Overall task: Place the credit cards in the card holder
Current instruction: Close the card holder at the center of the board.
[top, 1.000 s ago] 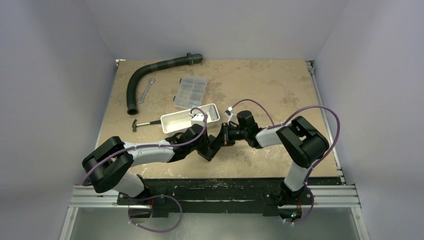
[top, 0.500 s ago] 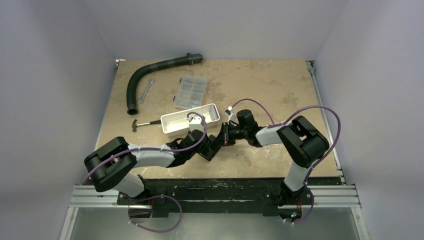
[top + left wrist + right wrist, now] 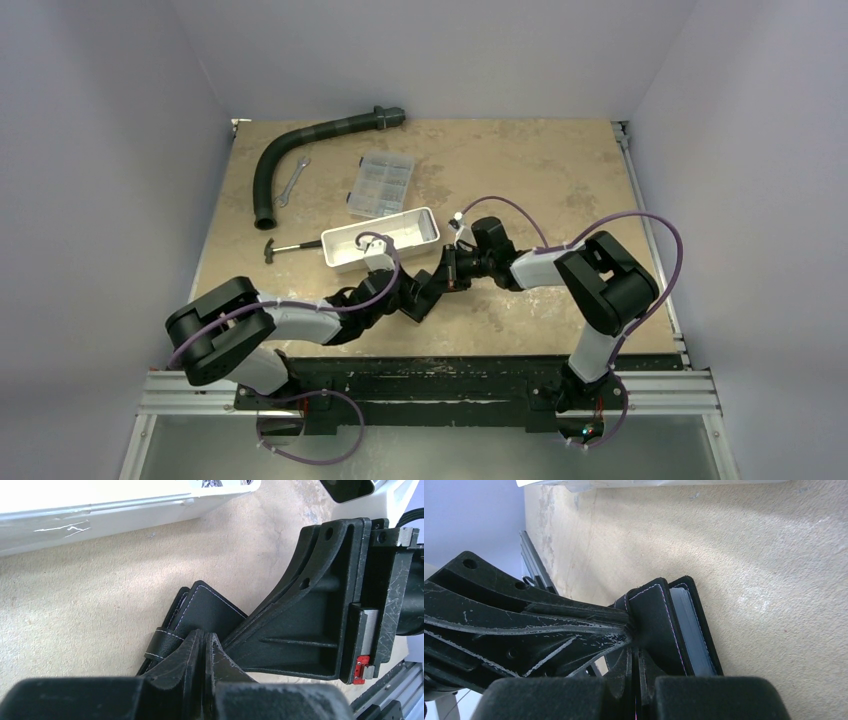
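The black card holder [image 3: 418, 303] lies on the table between the two arms, folded, with white stitching and a strap [image 3: 162, 642]. My left gripper [image 3: 205, 636] is shut, its closed tips resting against the holder's cover [image 3: 210, 605]. From the other side my right gripper [image 3: 634, 652] is also shut, and its tips press the holder's edge [image 3: 656, 625]. The two grippers [image 3: 410, 292] [image 3: 436, 283] meet over the holder. A bluish-grey layer [image 3: 691, 632] shows between the covers; I cannot tell whether it is credit cards or lining. No loose credit cards are in view.
A white tray [image 3: 345, 250] stands just behind the left wrist. Farther back are a clear compartment box [image 3: 380, 185], a wrench [image 3: 292, 182] and a black hose [image 3: 300, 150]. A small hammer [image 3: 283, 247] lies left of the tray.
The left wrist has swung left and toward the near edge while its tips stayed at the holder. The right arm and the holder have hardly moved.
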You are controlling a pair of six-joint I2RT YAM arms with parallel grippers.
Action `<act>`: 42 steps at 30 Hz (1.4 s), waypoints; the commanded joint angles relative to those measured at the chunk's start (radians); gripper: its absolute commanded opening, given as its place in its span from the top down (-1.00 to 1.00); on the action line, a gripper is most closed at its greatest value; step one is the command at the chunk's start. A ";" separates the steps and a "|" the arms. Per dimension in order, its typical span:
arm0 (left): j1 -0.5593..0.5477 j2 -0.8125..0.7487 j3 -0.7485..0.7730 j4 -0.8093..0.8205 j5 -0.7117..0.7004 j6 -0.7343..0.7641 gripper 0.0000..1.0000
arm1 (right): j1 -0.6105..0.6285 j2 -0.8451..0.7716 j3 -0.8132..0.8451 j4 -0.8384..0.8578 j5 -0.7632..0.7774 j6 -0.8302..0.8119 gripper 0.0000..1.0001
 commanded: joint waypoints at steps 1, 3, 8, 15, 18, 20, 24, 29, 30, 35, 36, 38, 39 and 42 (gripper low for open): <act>-0.042 0.126 -0.112 -0.348 0.217 -0.014 1.00 | -0.028 0.028 0.016 -0.100 0.197 -0.090 1.00; -0.045 0.146 -0.113 -0.349 0.214 -0.026 1.00 | -0.029 0.032 0.025 -0.103 0.197 -0.090 1.00; -0.066 0.191 -0.131 -0.320 0.192 -0.060 1.00 | -0.033 0.034 0.032 -0.105 0.200 -0.086 1.00; -0.103 0.219 -0.216 -0.233 0.196 -0.170 1.00 | -0.036 0.034 0.057 -0.130 0.205 -0.083 1.00; -0.166 0.198 -0.208 -0.301 0.152 -0.231 1.00 | -0.037 0.030 0.078 -0.160 0.212 -0.095 1.00; -0.210 0.206 -0.190 -0.354 0.118 -0.276 1.00 | -0.042 0.025 0.094 -0.178 0.221 -0.105 1.00; -0.240 0.314 -0.137 -0.408 0.095 -0.308 1.00 | -0.047 0.003 0.105 -0.200 0.222 -0.115 1.00; -0.264 0.353 -0.095 -0.484 0.061 -0.362 1.00 | -0.050 -0.022 0.108 -0.209 0.234 -0.107 1.00; -0.274 0.349 -0.098 -0.521 0.050 -0.385 1.00 | -0.051 -0.024 0.108 -0.202 0.233 -0.103 1.00; -0.311 0.313 -0.073 -0.670 -0.014 -0.472 1.00 | -0.049 -0.001 0.100 -0.150 0.216 -0.086 1.00; -0.313 0.304 -0.066 -0.693 -0.025 -0.475 1.00 | -0.044 0.006 0.096 -0.135 0.203 -0.083 1.00; -0.313 0.284 -0.036 -0.749 -0.059 -0.471 1.00 | -0.026 0.018 0.088 -0.110 0.194 -0.077 1.00; -0.314 0.270 -0.019 -0.786 -0.073 -0.469 1.00 | -0.020 0.017 0.081 -0.100 0.194 -0.072 1.00; -0.312 0.185 0.007 -0.824 -0.111 -0.432 1.00 | -0.007 0.008 0.051 -0.063 0.193 -0.055 0.95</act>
